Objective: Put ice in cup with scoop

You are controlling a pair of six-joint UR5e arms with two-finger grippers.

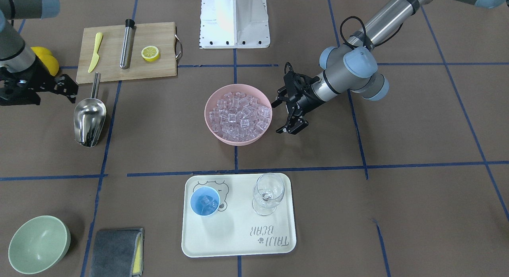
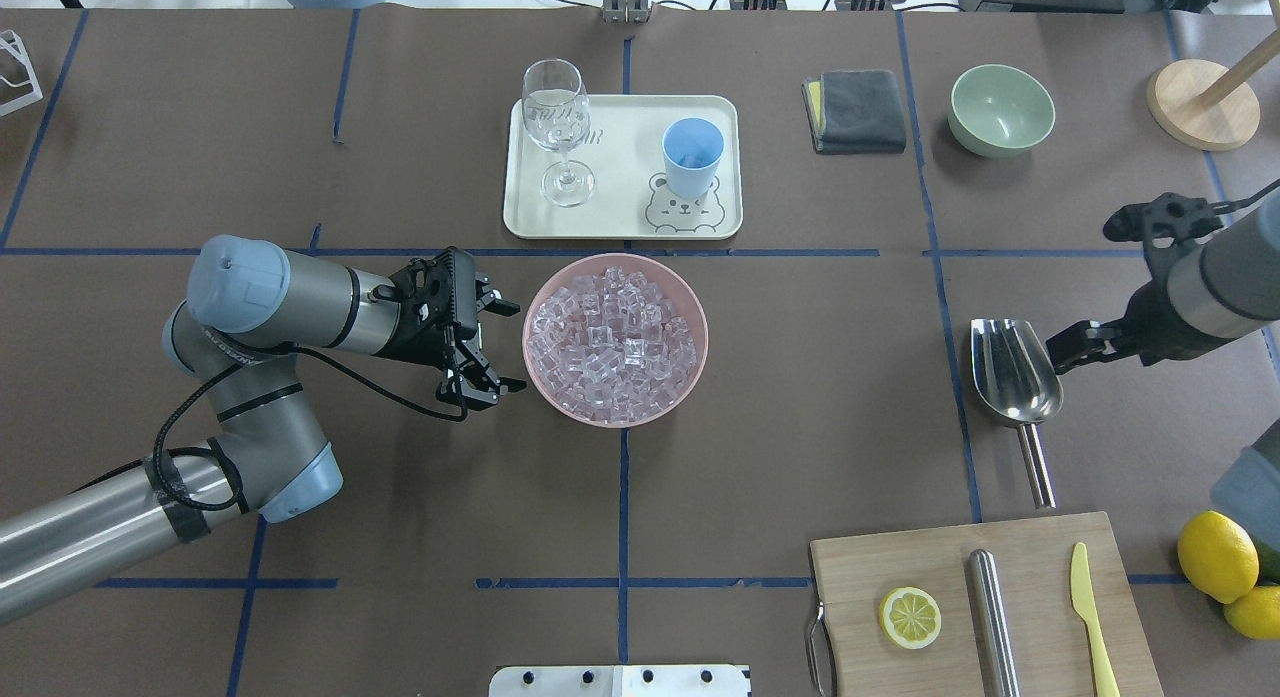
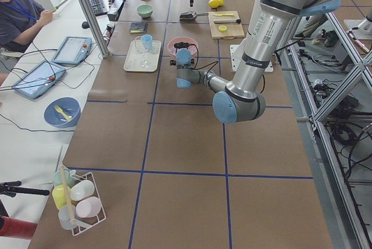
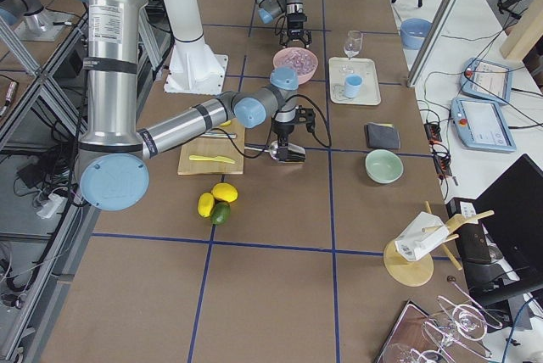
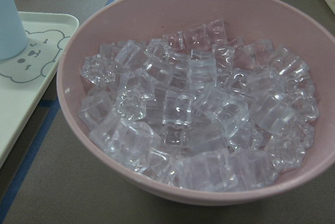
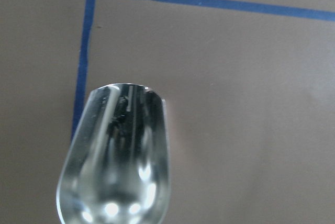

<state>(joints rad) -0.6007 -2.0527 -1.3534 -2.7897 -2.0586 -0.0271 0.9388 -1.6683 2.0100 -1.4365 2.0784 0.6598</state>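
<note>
Glass (image 1: 269, 191) stands near cup (image 1: 204, 201); cutting board (image 1: 159, 68) seemingly crowds scoop (image 1: 90, 120)'s handle.

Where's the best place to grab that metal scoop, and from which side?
Grip the scoop by its straight round handle, coming down from above with jaws across it. It lies flat, trough up, handle pointing at the cutting board; the trough looks too wide.
</note>
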